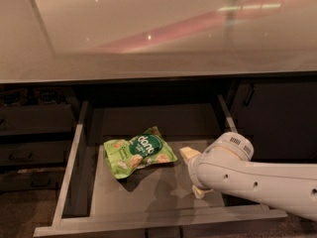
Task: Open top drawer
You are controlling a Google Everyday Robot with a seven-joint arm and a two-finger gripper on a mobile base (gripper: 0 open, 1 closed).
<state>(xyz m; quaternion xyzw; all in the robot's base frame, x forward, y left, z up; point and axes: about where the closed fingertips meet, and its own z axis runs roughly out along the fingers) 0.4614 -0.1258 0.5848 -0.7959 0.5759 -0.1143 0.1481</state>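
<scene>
The white arm (262, 177) comes in from the lower right, closest to the camera, and reaches leftward over the front right part of the top drawer (69, 175). At its end the gripper (194, 172) sits low inside the tray, just behind the drawer's front rim and nearer its right rail than its left. Two pale fingertips (188, 152) show past the rounded wrist, one toward the back of the tray and one toward the front. They stand apart with nothing held between them, so the gripper is spread wide and empty. The near fingertip looks close to the grey tray floor, though contact cannot be made out.

The top drawer stands open, drawn out from under the counter. Its shallow grey tray and pale side rims run back from the gripper on both sides.

Just to the left of the gripper, a little farther back, a green snack bag (138, 155) lies flat on the tray floor. It is near the far fingertip but apart from it.

Left of the tray, well away from the gripper, are lower dark drawer fronts (29, 155). Behind and to the right of the gripper is a dark cabinet door (277, 118) with a vertical handle (249, 94).

Farthest back, above everything, a pale glossy countertop (148, 29) fills the upper part of the view.
</scene>
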